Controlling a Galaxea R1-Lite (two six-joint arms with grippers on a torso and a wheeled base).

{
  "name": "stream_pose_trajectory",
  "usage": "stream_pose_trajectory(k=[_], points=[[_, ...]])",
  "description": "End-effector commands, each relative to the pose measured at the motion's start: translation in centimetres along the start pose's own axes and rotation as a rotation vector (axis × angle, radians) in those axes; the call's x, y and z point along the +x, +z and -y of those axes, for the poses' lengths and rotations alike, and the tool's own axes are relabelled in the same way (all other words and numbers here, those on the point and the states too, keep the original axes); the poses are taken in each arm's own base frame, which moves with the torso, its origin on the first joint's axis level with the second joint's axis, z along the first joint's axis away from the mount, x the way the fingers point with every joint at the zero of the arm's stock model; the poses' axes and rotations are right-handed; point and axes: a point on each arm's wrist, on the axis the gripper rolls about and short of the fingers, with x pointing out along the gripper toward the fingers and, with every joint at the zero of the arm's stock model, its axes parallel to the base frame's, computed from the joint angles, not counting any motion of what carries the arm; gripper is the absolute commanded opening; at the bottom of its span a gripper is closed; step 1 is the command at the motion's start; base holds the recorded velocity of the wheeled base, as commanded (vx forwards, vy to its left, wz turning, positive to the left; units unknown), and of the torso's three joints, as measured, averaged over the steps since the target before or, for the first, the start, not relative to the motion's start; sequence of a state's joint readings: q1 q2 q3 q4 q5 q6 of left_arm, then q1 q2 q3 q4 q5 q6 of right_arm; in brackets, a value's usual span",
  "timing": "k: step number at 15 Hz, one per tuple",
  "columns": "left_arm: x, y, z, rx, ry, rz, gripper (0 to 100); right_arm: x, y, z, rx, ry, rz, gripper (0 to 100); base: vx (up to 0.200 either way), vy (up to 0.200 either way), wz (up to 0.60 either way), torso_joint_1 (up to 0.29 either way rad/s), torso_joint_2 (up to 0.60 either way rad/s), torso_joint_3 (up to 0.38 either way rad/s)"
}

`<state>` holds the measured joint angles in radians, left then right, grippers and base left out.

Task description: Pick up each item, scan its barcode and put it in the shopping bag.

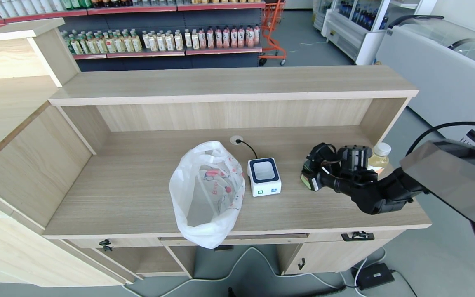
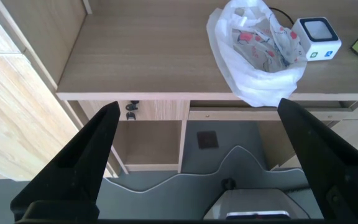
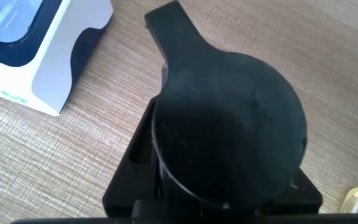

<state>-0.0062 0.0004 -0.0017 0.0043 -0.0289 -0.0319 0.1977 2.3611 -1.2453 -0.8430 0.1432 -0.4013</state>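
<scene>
Currently the bottle [image 1: 379,157] stands upright at the right end of the counter [image 1: 130,181]. Its long axis is vertical, its white cap points straight up, and its lower half is hidden behind my right arm. The right gripper [image 1: 318,167] sits low over the wood between the bottle and the scanner [image 1: 264,176]. It is partly closed around a black object, and does not touch the bottle. The scanner is a small white box with its window facing up, and its cable [image 1: 249,147] runs back to a hole in the counter top. Just beside it, on my left, the shopping bag [image 1: 206,194] lies with its mouth gaping upward and toward the front, its bottom drooping over the counter's front edge. The left gripper [image 2: 197,106] hangs off the front of the counter, higher than its top, with its fingers [image 2: 79,162] spread wide apart and nothing between them. The counter is pale wood with a raised ledge along the back. Beyond it I see shelves [image 1: 163,41] lined with bottled drinks, an orange cart [image 1: 272,29] and a white freezer chest [image 1: 439,62] on a grey floor.
</scene>
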Motion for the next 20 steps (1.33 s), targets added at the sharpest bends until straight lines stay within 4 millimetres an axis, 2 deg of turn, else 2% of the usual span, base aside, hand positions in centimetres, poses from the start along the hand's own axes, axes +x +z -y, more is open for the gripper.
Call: stream_pose_trajectory(k=[1,2,3,4,5,6,7,9,11,12,13,14,17,20], points=[[0.0,0.0,0.0,0.000,0.000,0.000,100,-7.3,6.7,2.7,-0.020,-0.080,0.153,0,0.000,0.000,0.00,0.000,0.00,0.000],[0.0,0.0,0.0,0.000,0.000,0.000,100,-11.1,7.8,3.5,-0.026,-0.099,0.170,0,0.000,0.000,0.00,0.000,0.00,0.000],[0.0,0.0,0.0,0.000,0.000,0.000,100,-13.7,8.3,3.9,-0.038,-0.104,0.184,0,0.000,0.000,0.00,0.000,0.00,0.000],[0.0,0.0,0.0,0.000,0.000,0.000,100,-17.1,8.1,4.1,-0.051,-0.123,0.178,0,0.000,0.000,0.00,0.000,0.00,0.000],[0.0,0.0,0.0,0.000,0.000,0.000,100,-19.4,7.6,3.7,-0.083,-0.131,0.160,0,0.000,0.000,0.00,0.000,0.00,0.000],[0.0,0.0,0.0,0.000,0.000,0.000,100,-19.4,7.6,3.7,-0.083,-0.131,0.160,0,0.000,0.000,0.00,0.000,0.00,0.000],[0.0,0.0,0.0,0.000,0.000,0.000,100,-22.5,6.6,2.9,-0.197,-0.152,0.135,0,0.000,0.000,0.00,0.000,0.00,0.000],[0.0,0.0,0.0,0.000,0.000,0.000,100,-24.3,6.4,1.7,-0.401,-0.149,0.150,0,0.000,0.000,0.00,0.000,0.00,0.000],[0.0,0.0,0.0,0.000,0.000,0.000,100,-25.2,7.9,0.6,-0.682,-0.072,0.279,0,0.000,0.000,0.00,0.000,0.00,0.000],[0.0,0.0,0.0,0.000,0.000,0.000,100,-25.3,8.2,0.0,-0.757,-0.024,0.334,0,0.000,0.000,0.00,0.000,0.00,0.000],[0.0,0.0,0.0,0.000,0.000,0.001,100,-25.5,8.5,-0.9,-0.997,0.041,0.447,0,0.000,0.000,0.00,0.000,0.00,0.000],[0.0,0.0,0.0,0.000,0.000,0.000,100,-25.5,8.9,-1.3,-1.173,0.027,0.498,0,0.000,0.000,0.00,0.000,0.00,0.000],[0.0,0.0,0.0,0.000,0.000,0.000,100,-26.5,10.9,-4.3,-1.579,-0.039,0.720,0,0.000,0.000,0.00,0.000,0.00,0.000],[0.0,0.0,0.0,0.000,0.000,0.000,100,-27.2,12.3,-6.6,-1.882,-0.158,0.901,0,0.000,0.000,0.00,0.000,0.00,0.000]])
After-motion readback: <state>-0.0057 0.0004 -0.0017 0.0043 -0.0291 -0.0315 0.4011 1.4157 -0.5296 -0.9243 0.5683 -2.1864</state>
